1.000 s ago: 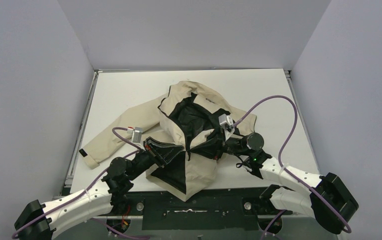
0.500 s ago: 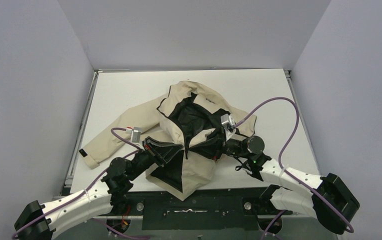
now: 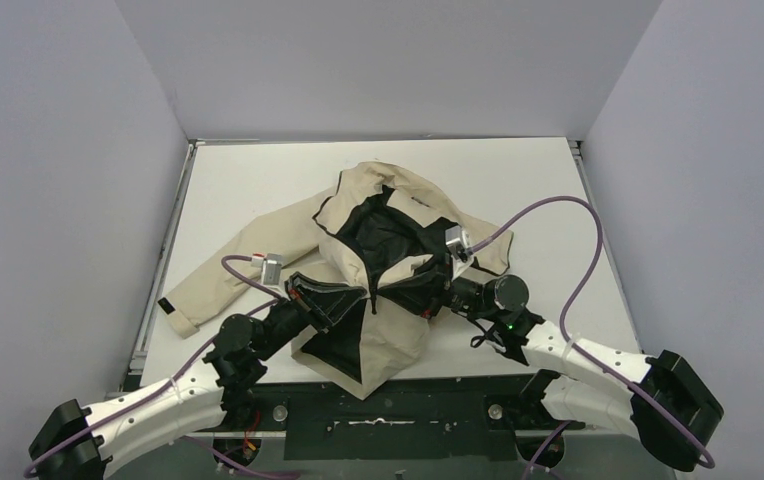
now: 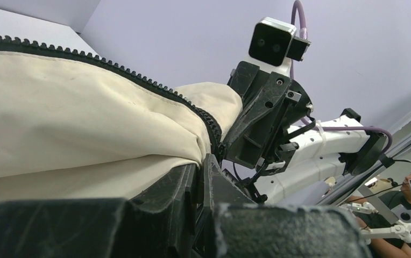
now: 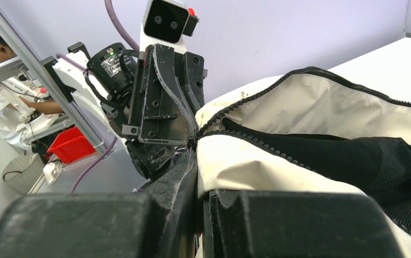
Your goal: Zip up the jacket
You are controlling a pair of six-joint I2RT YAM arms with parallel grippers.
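Currently the white flat desk [image 3: 248, 180] carries the large beige fabric jacket with black lining [image 3: 390, 342], which lies in its middle with the chest open. The left jaws are closed tight on the beige front edge, just beside the dark toothed zipper [image 4: 139, 80]. The right jaws are closed on the opposite edge and face them closely. I judge that both zipper rows should be held taut and parallel, with the lower end firm, so the teeth meet without fabric caught between
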